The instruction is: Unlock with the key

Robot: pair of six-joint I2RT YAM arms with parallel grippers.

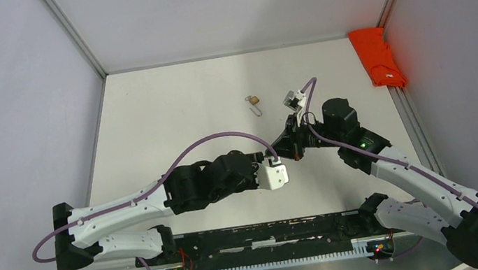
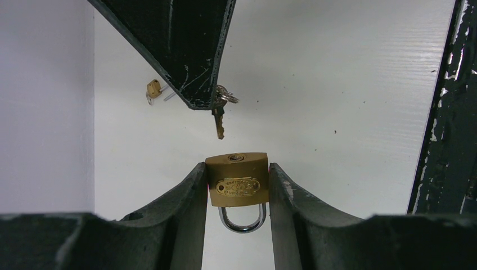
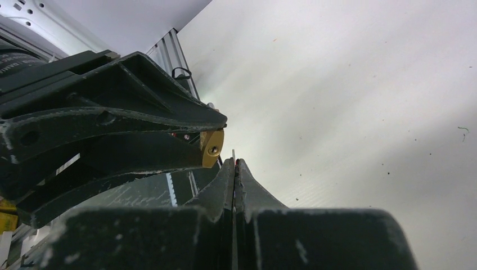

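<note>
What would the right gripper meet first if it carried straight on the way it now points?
Most likely the padlock clamped in the left gripper: the key held by the right gripper sits just short of its keyhole. The tip looks slightly off-centre, so it may hit brass first.

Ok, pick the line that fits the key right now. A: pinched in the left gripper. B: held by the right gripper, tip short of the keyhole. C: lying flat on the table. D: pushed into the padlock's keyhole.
B: the key sticks out nearly level from the right gripper, its tip just short of the keyhole of the padlock, which the left gripper clamps.
</note>
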